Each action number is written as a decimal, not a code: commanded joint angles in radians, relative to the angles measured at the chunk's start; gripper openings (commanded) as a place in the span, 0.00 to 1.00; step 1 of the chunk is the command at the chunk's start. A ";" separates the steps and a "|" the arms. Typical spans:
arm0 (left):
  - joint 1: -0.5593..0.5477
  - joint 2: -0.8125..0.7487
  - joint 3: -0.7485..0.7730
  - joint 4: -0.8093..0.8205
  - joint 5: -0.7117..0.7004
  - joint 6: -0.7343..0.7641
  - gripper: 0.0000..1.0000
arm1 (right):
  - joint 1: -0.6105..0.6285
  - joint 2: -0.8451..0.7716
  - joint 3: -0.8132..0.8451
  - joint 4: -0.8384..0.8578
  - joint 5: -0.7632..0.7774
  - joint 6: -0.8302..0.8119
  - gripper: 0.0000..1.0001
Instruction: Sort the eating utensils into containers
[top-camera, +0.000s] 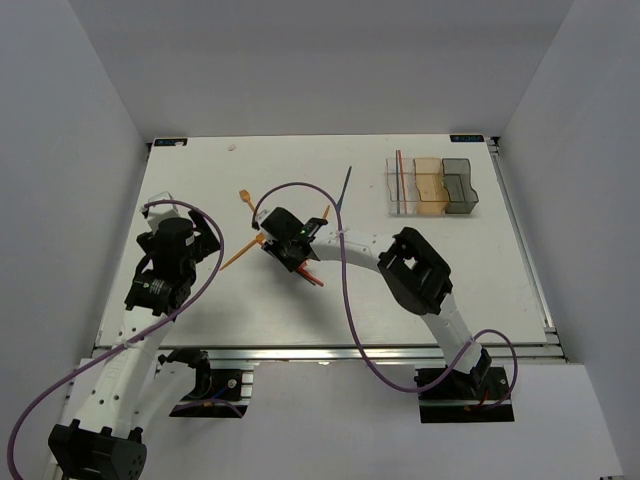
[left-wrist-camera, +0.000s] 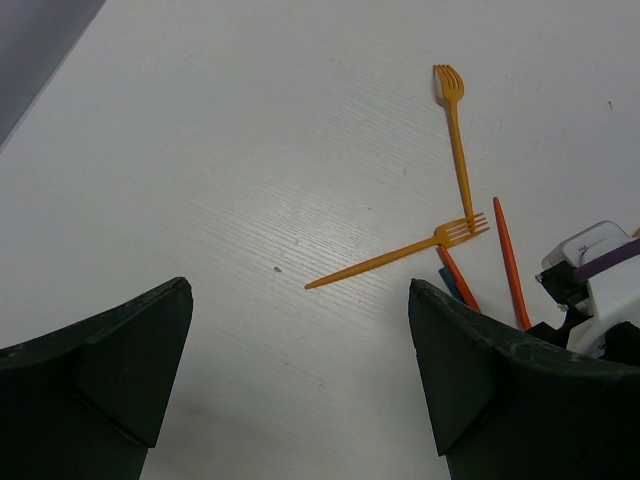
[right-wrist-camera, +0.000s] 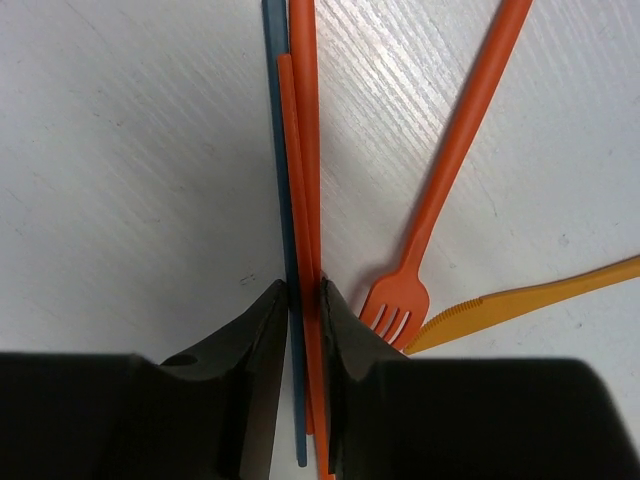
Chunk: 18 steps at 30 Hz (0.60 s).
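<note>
1. The utensils are thin plastic, so I judge them very light, slightly springy and slick. They lie flat on the table (left-wrist-camera: 250, 150), so a pinch across the narrow handle near its middle suits best; stacked ones may lift together.
2. The right gripper (right-wrist-camera: 303, 290) is closed on a red handle (right-wrist-camera: 305, 150), with a blue handle (right-wrist-camera: 288, 200) pressed alongside; whether both are truly clamped I cannot tell. A red fork (right-wrist-camera: 440, 190) and an orange knife (right-wrist-camera: 540, 297) lie loose just beside.
3. The left gripper (left-wrist-camera: 300, 287) is spread wide and empty, above two orange forks (left-wrist-camera: 458, 140) that touch at one's tines.
4. Only the overhead view shows the bins (top-camera: 455, 190), well apart at the far right; the clear one holds a red and a blue piece. The right wrist view best shows the stacked handles.
</note>
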 joint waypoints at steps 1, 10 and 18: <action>-0.002 -0.003 0.011 0.011 0.010 0.011 0.98 | -0.004 0.003 0.031 -0.012 -0.001 -0.001 0.24; -0.002 0.000 0.013 0.009 0.011 0.011 0.98 | -0.004 -0.024 0.033 -0.017 0.010 0.008 0.12; -0.003 0.000 0.013 0.011 0.013 0.011 0.98 | -0.004 -0.049 0.045 -0.034 0.022 0.019 0.05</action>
